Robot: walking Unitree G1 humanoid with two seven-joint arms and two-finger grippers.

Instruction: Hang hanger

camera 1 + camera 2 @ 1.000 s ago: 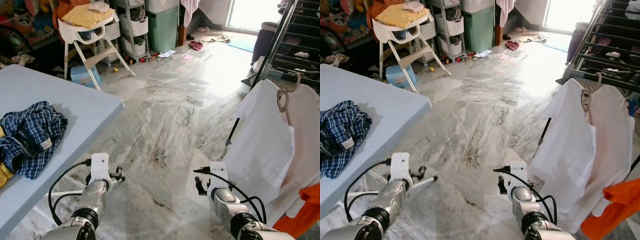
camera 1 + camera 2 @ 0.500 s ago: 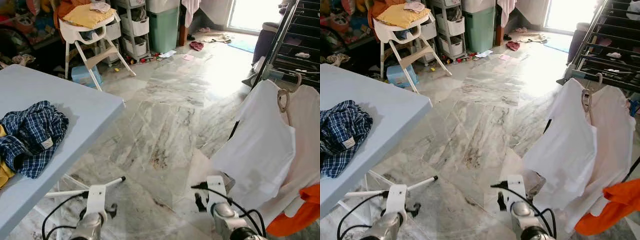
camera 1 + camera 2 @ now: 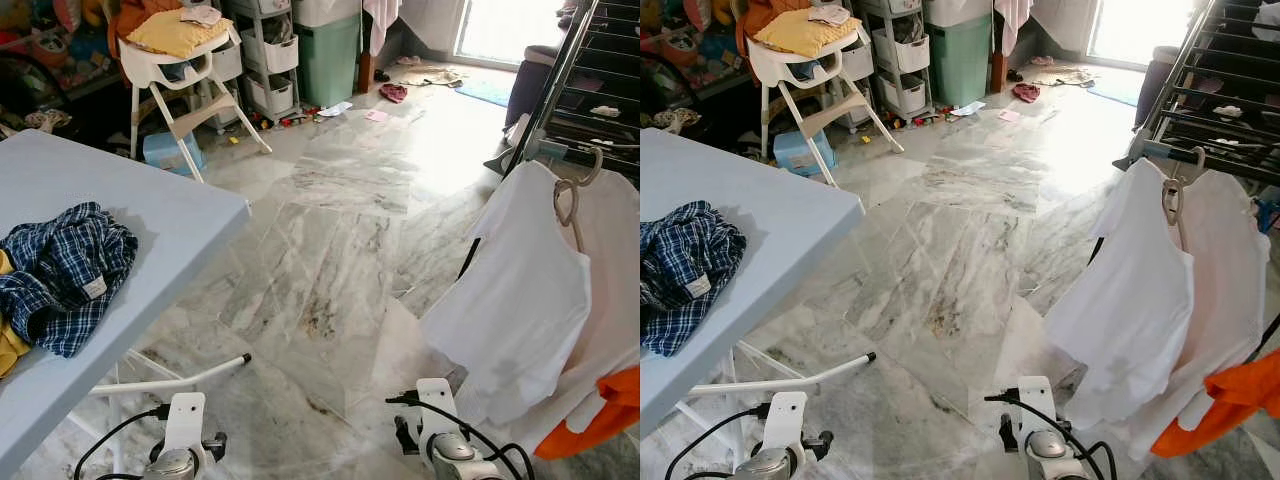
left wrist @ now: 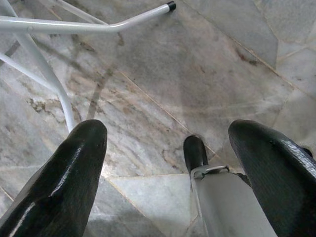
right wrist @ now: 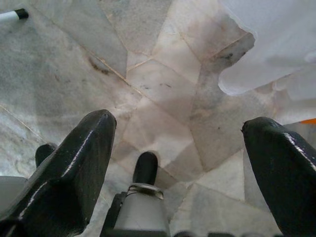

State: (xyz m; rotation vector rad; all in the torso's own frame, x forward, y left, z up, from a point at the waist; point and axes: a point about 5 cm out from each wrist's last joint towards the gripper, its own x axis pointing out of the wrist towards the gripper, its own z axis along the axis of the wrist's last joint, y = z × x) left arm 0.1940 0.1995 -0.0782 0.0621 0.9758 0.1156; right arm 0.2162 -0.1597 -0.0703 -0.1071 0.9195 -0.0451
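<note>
We see left gripper [image 4: 168, 163] fingers apart over marble floor [image 4: 207, 64], right gripper [image 5: 182, 163] fingers apart, white shirt [image 5: 276, 44] beyond it, on hanger [image 3: 566, 200].

Light blue table [image 3: 150, 215] at the left, carrying a crumpled blue plaid shirt [image 3: 62, 275] with something yellow [image 3: 8, 345] tucked under its near edge. White metal table leg [image 3: 180, 378] angled over the grey marble floor [image 3: 320, 250]. Farther back, a white high chair [image 3: 175, 70] piled with a yellow cloth [image 3: 170, 30], beside white drawer units [image 3: 265, 50] and a green bin [image 3: 328, 55]. Small red item [image 3: 392, 91] and pink scrap [image 3: 375, 114] lying on the floor near the bright doorway [image 3: 500, 25]. Orange garment [image 3: 600, 420] low at the right.
</note>
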